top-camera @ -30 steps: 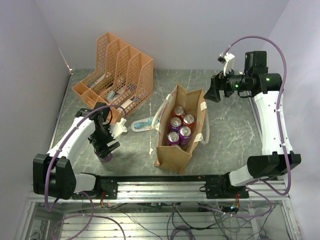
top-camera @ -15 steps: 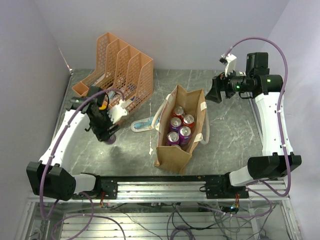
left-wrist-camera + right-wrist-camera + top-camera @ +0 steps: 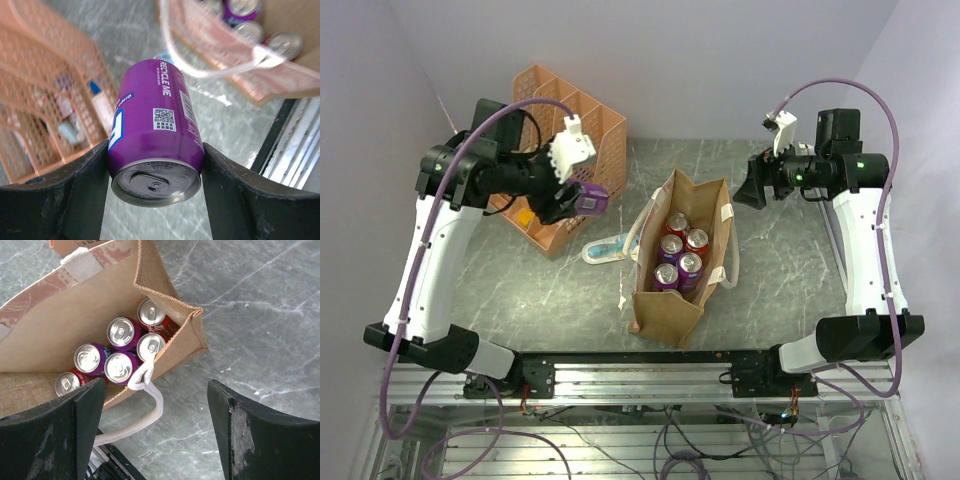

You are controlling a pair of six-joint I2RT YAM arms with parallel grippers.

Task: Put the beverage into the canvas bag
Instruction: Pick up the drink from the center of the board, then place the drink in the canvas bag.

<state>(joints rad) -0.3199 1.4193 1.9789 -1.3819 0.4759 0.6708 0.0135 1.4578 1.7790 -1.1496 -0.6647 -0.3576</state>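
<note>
Purple can [image 3: 153, 131] in left tool [image 3: 155, 172]

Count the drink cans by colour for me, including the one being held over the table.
Purple cans: 4 (1 held between the left fingers, 3 in the canvas bag)
Red cans: 3 (all in the bag)
Total: 7
</note>
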